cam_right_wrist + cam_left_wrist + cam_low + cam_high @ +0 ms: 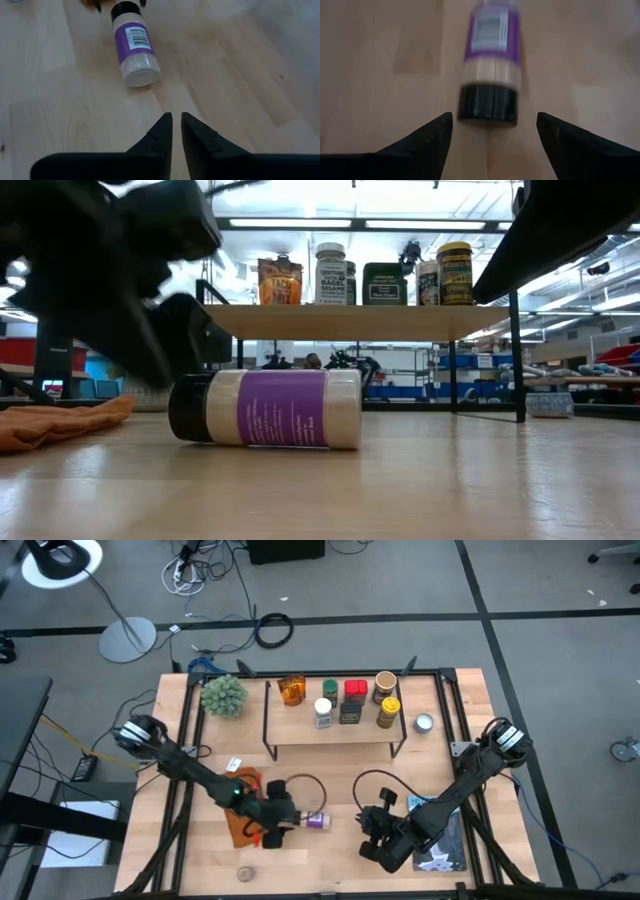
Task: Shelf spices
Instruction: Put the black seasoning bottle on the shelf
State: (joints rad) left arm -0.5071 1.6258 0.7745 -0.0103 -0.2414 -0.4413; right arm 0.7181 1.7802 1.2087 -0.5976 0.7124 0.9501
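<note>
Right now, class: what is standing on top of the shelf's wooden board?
On the shelf, seven spice containers stand upright: an amber one, white, green, red, dark and two yellow-labelled jars. Some labels are partly hidden behind neighbours.

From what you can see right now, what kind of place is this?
Most likely a robotics lab or workshop, not a kitchen. The wooden table stands on grey flooring strewn with cables, a floor lamp stands nearby, and the low view shows ceiling strip lights and blue storage shelving behind.

We cannot read the blurred purple jar label [492,30], and the low view crops the left claw [120,280] at its top.
</note>
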